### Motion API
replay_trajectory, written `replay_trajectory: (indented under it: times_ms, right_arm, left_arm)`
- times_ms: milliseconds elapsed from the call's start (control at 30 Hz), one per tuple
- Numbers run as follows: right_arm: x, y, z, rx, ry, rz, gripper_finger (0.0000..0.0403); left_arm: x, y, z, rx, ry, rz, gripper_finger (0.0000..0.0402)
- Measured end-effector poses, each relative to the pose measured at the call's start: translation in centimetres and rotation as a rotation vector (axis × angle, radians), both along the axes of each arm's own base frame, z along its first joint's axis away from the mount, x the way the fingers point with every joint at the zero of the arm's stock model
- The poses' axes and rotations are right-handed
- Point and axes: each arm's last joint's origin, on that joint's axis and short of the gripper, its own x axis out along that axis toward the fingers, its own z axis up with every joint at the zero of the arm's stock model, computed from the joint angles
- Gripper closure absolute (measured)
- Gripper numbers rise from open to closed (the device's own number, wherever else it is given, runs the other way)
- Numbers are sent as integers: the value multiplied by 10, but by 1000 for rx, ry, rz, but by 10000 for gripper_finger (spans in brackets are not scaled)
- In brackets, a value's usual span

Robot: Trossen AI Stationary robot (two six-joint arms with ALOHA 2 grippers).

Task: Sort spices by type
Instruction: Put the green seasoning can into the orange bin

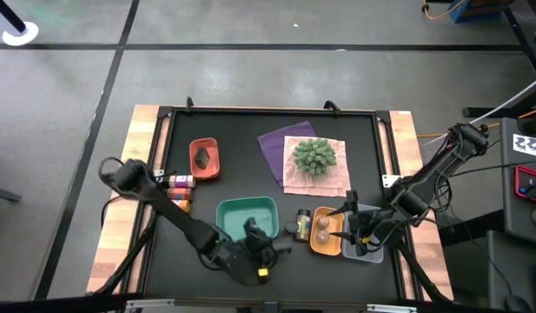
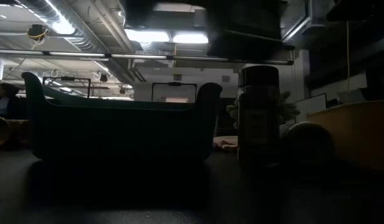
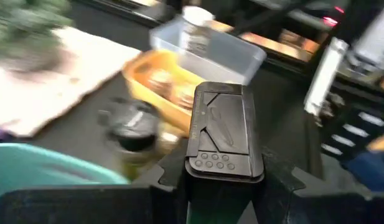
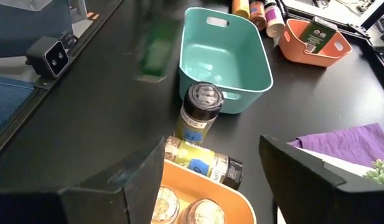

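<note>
My left gripper is near the table's front edge, just in front of the teal tray, shut on a green spice jar with a black flip-top cap. My right gripper hangs open over the orange tray, nothing between its fingers. Round grey-topped jars sit in that tray. Another black-capped jar stands between the two trays, and one more lies against the orange tray's wall. A white-capped jar stands in the clear tray. My left gripper pinches the jar between its two fingers, by the sides of its body just below the black cap. The cap end faces back toward the wrist. The jar is off the table; its lower end is hidden behind the cap and the fingers.
A red tray with a dark packet sits at the far left, with small jars beside it near the left edge. The spiky green plant rests on purple and pink cloths at the far middle.
</note>
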Motion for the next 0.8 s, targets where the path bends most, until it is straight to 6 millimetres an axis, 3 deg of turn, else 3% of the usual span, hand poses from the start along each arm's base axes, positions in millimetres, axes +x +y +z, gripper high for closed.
replay_trajectory:
  times_ms: [200,400,567,800]
  right_arm:
    - [0,0,0,-3,3,0,143]
    - [0,0,0,-4,4,0,143]
    - [0,0,0,-4,3,0,143]
    - [0,0,0,-6,3,1,143]
  left_arm:
    - [-38,31,42,67,41,212,292]
    - [-77,62,60,136,59,442,291]
    - [-104,81,51,134,89,611,292]
    - [-131,107,7,127,66,803,290]
